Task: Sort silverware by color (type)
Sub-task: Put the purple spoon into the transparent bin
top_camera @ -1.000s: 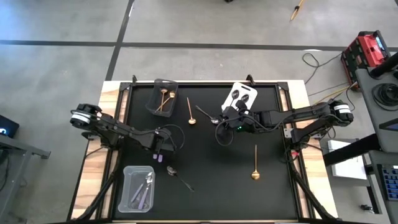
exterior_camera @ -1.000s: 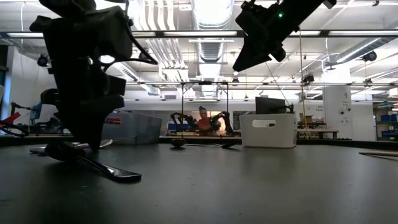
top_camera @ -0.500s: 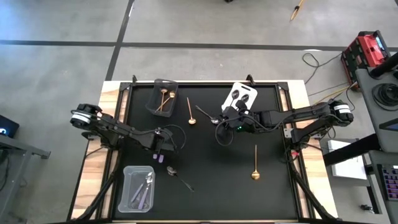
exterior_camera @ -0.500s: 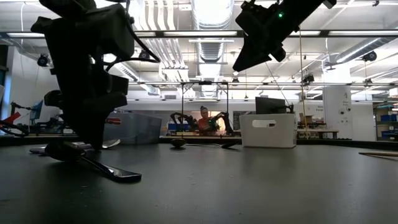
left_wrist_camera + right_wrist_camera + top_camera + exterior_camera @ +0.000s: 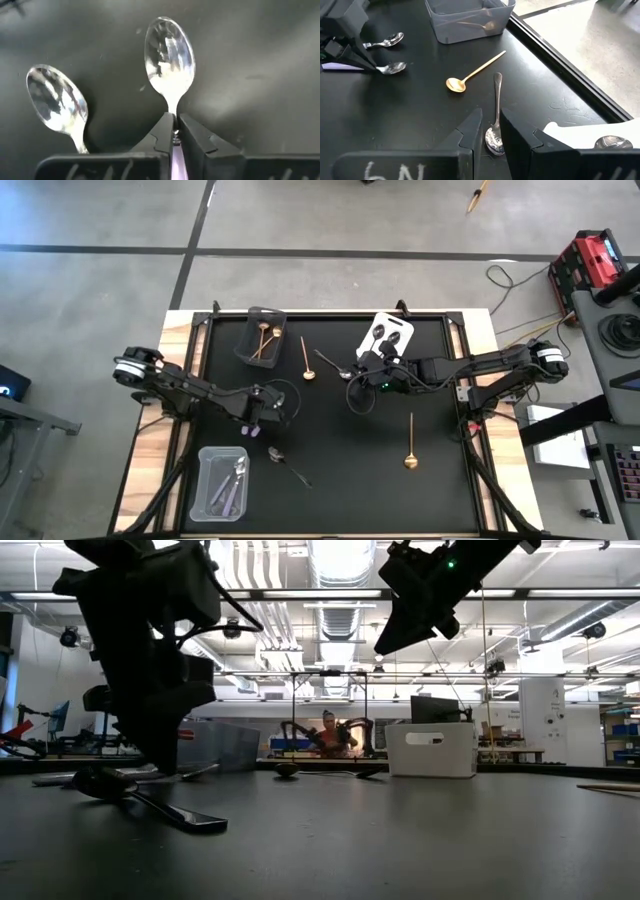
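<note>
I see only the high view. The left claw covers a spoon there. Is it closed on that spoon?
Observer: Yes. The left wrist view shows the left claw shut on the lilac-handled spoon, just below its bowl.
Operator: Does the right claw touch the table?
Observer: No. In the low view the right claw hangs above the table.
Operator: What lies under it?
Observer: A shiny grey spoon, seen between its open fingers in the right wrist view.

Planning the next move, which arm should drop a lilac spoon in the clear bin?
The left: its claw is shut on a lilac-handled spoon, with the clear bin nearby; the right claw hangs across the table.
</note>
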Controlling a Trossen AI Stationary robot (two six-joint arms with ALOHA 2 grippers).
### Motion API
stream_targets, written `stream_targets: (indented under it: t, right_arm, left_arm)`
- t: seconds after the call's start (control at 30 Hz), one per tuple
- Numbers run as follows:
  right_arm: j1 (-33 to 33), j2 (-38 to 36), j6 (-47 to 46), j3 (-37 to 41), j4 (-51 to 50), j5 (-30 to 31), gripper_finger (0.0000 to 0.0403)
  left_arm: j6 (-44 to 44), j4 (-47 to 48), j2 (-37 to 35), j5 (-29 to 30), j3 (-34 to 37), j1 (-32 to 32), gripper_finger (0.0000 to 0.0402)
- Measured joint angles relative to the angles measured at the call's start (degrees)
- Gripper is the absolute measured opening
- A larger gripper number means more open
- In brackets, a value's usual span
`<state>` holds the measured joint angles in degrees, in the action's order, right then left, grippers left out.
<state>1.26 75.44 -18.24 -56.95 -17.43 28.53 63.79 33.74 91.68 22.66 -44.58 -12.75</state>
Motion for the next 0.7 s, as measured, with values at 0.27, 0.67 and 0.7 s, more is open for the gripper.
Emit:
stream_targets:
  t: [0.27,0.67,0.7]
  right_arm:
    - [0.0,0.0,0.0,0.0,0.0,0.0,0.006]
    - [0.0,0.0,0.0,0.0,-0.1,0.0,0.006]
    - [0.0,0.0,0.0,0.0,-0.1,0.0,0.006]
  left_arm:
    - [-1.9,-0.2,0.0,-0.8,-1.2,0.0,0.0001]
    - [-5.2,0.1,-1.1,-1.3,-1.7,-0.1,0.0001]
    - [-6.3,0.2,-1.4,-1.5,-1.7,-0.2,0.0001]
